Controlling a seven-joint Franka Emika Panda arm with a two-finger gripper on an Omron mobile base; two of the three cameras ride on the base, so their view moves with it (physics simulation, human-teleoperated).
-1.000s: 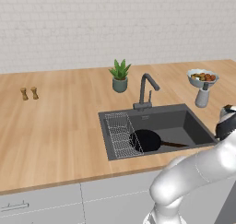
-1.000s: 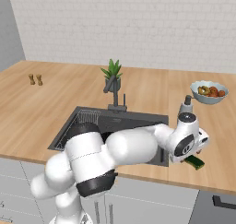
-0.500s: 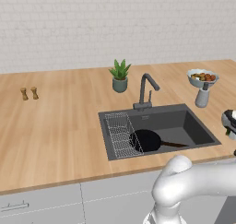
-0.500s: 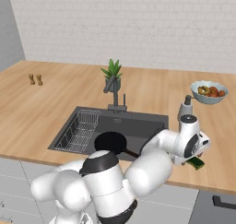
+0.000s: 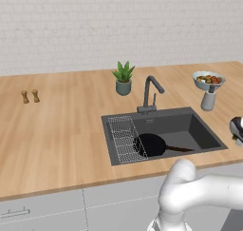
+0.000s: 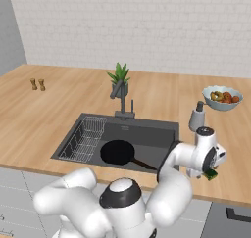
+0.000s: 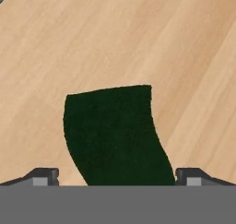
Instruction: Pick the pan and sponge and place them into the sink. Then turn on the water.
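Observation:
The black pan (image 5: 149, 144) (image 6: 117, 152) lies flat on the floor of the dark grey sink (image 5: 201, 132) (image 6: 147, 131), its brown handle pointing right. On the counter to the right of the sink lies the small green sponge (image 6: 211, 174) (image 7: 115, 131), close to the front edge. My gripper (image 7: 117, 177) hangs directly over the sponge, open, with one fingertip on each side of it and nothing gripped. The white hand (image 6: 208, 156) (image 5: 237, 128) covers most of the sponge in the right base view. No water comes from the dark faucet (image 5: 152, 90) (image 6: 121, 97).
A wire rack (image 5: 122, 139) fills the sink's left side. A grey bottle (image 6: 197, 118) and a fruit bowl (image 6: 222, 97) stand behind the hand. A potted plant (image 5: 123, 79) sits behind the faucet. Two small shakers (image 5: 30, 96) stand far left.
The arm's elbow has swung down and toward the cameras. The hand has stayed over the sponge and sunk slightly. The jaws remain open.

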